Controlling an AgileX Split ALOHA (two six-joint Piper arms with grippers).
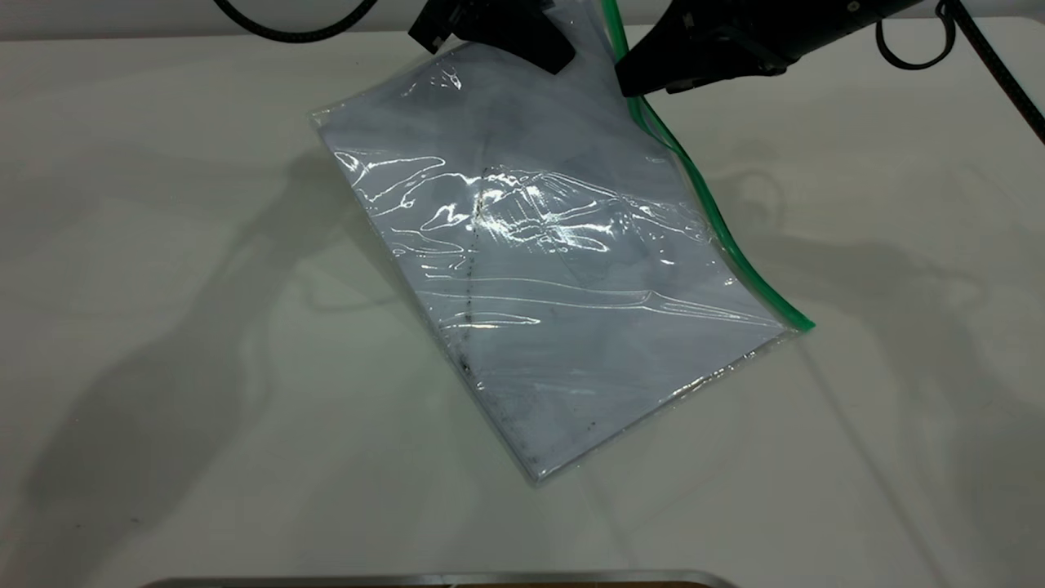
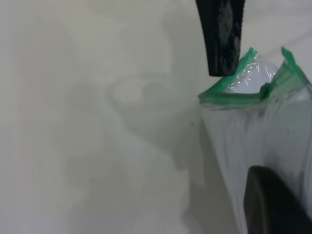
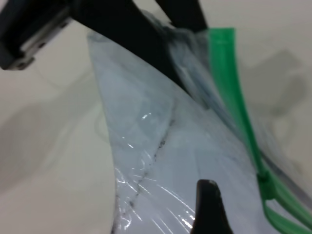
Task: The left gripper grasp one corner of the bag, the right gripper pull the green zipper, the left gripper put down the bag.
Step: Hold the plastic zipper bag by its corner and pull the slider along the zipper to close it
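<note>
Bag (image 1: 563, 269) mid-frame on table (image 1: 163, 327), top corner lifted. Left gripper (image 1: 498, 28) at top centre, fingers clenched on that corner. Right gripper (image 1: 653, 69) at green zipper (image 1: 718, 220), upper right; finger state unclear.

A pale white counter (image 1: 163, 286) fills the scene, crossed by soft grey shadows. At its near edge lies a thin metallic strip (image 1: 441, 578) with a brown surface showing just beyond it.
</note>
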